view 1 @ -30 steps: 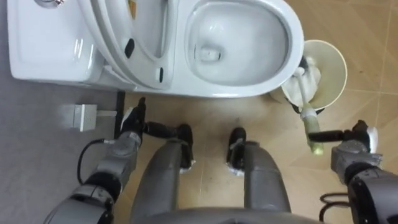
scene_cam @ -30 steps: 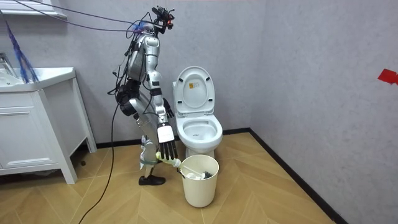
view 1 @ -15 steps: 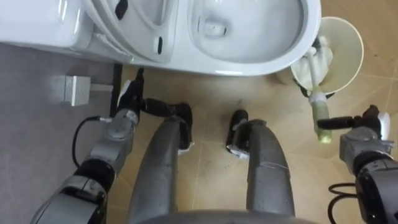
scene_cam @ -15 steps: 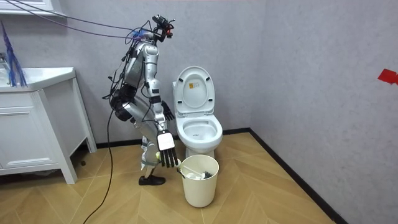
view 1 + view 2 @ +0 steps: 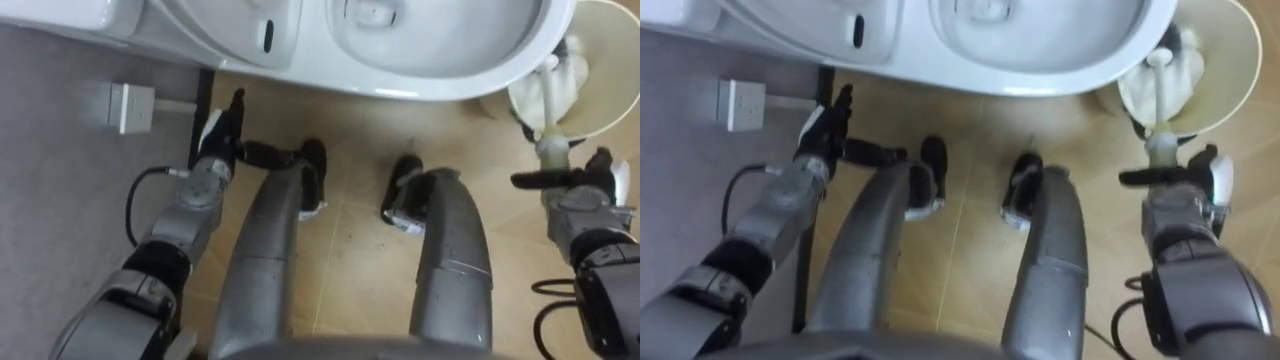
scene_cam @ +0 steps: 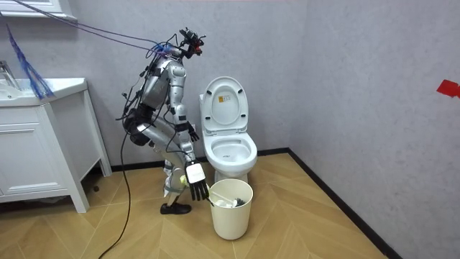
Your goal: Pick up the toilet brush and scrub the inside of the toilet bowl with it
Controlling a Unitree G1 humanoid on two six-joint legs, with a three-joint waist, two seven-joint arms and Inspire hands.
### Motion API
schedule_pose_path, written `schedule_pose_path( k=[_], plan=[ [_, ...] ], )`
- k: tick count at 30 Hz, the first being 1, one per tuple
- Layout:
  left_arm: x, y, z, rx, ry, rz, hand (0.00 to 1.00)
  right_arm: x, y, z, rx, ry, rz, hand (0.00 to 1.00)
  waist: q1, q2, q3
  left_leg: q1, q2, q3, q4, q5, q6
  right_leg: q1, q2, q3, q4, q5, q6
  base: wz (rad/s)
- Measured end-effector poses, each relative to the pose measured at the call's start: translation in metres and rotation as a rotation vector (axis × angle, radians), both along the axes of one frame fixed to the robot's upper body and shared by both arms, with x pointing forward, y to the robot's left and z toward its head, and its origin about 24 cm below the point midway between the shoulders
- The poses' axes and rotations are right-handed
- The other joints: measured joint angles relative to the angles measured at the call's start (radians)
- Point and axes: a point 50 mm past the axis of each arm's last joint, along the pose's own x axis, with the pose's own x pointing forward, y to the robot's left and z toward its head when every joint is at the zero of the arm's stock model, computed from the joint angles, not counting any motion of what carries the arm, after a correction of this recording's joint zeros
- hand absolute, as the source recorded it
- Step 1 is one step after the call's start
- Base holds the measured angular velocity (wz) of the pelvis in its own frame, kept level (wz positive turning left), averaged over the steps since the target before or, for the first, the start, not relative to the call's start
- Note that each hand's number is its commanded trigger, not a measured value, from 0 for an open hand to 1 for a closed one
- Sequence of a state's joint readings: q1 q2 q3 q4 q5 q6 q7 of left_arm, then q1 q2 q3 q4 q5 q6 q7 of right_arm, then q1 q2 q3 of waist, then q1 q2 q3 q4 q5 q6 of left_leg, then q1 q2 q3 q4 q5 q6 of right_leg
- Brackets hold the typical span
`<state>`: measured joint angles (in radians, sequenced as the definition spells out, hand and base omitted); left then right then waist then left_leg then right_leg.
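Toilet brush (image 5: 549, 110) stands in a cream pail (image 5: 612, 60) on the floor, just beside the front of the toilet (image 5: 450, 82) on the robot's right. Its white handle leans up out of the pail toward the robot, and the dark bristle end is down inside. The right hand (image 5: 578, 200) hangs low at the near rim of the pail. Its thumb juts sideways just above the handle, near its end, and in the room view its fingers point down, straight and spread, closed round nothing. Whether the thumb touches the handle cannot be made out, but the brush does not look grasped. The left hand (image 5: 215, 140) is idle by the robot's left leg, with straight, relaxed fingers pointing toward the base of the toilet, near a small white box (image 5: 130, 105) on the wall side.

In the room view the robot stands stooped at the side of the toilet, feet on the wooden floor (image 5: 350, 250) close before the bowl, right arm reaching down to the pail. The lid (image 6: 224, 104) is already up and the bowl lies open.

By this showing, the task is at its very start: the robot is in place and the reach is nearly made. Closing the hand on the handle, lifting the brush clear of the pail, carrying it over the rim, scrubbing the bowl and returning the brush all remain to be done.
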<state>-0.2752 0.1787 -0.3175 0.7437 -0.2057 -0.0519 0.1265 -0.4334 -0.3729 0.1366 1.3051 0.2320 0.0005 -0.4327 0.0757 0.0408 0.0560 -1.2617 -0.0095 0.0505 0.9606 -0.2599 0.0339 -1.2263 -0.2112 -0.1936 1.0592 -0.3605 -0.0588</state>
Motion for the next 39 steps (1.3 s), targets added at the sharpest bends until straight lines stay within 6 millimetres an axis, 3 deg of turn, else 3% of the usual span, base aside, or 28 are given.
schedule_pose_path(
  k=[9,15,16,17,21,39],
  plan=[
    [0.003,-0.003,0.007,-0.02,-0.035,0.012,0.0,0.006,-0.001,0.006,-0.025,-0.023,0.035,0.0,0.011,0.006,-0.0007,-0.023,-0.002,-0.006,0.02,-0.006,-0.009,-0.025,-0.002,0.0,0.029,-0.015,-0.008,0.04],
    [0.002,0.001,0.009,-0.018,-0.039,-0.004,0.0,0.004,-0.004,0.004,0.064,-0.029,-0.009,0.0,0.012,0.007,-0.0004,-0.053,-0.005,-0.005,0.05,-0.017,-0.01,-0.053,-0.014,-0.002,0.063,-0.031,-0.013,0.03],
    [0.002,0.001,0.009,-0.019,-0.04,-0.005,0.0,0.003,-0.004,0.003,0.077,-0.028,-0.014,0.36,0.012,0.007,-0.0003,-0.054,-0.004,-0.006,0.051,-0.018,-0.01,-0.055,-0.014,-0.002,0.064,-0.031,-0.013,0.0],
    [0.001,0.002,0.009,-0.023,-0.041,-0.004,0.0,0.001,-0.004,0.002,0.101,-0.03,-0.027,0.98,0.012,0.008,-0.0001,-0.057,-0.004,-0.007,0.056,-0.019,-0.01,-0.056,-0.013,-0.002,0.066,-0.032,-0.013,0.0],
    [0.0,0.0,0.01,-0.043,-0.045,-0.004,0.0,-0.003,-0.004,-0.003,0.162,-0.022,-0.026,1.0,0.012,0.018,-0.0011,-0.06,-0.005,-0.006,0.065,-0.023,-0.008,-0.058,-0.015,-0.001,0.074,-0.035,-0.011,0.0],
    [-0.017,0.005,-0.004,-0.035,0.031,0.012,0.0,-0.037,-0.006,-0.027,0.323,0.109,-0.006,1.0,0.007,0.019,-0.0027,-0.035,-0.007,-0.008,0.082,-0.03,-0.01,-0.032,-0.018,0.0,0.095,-0.047,-0.012,0.01]
  ],
)
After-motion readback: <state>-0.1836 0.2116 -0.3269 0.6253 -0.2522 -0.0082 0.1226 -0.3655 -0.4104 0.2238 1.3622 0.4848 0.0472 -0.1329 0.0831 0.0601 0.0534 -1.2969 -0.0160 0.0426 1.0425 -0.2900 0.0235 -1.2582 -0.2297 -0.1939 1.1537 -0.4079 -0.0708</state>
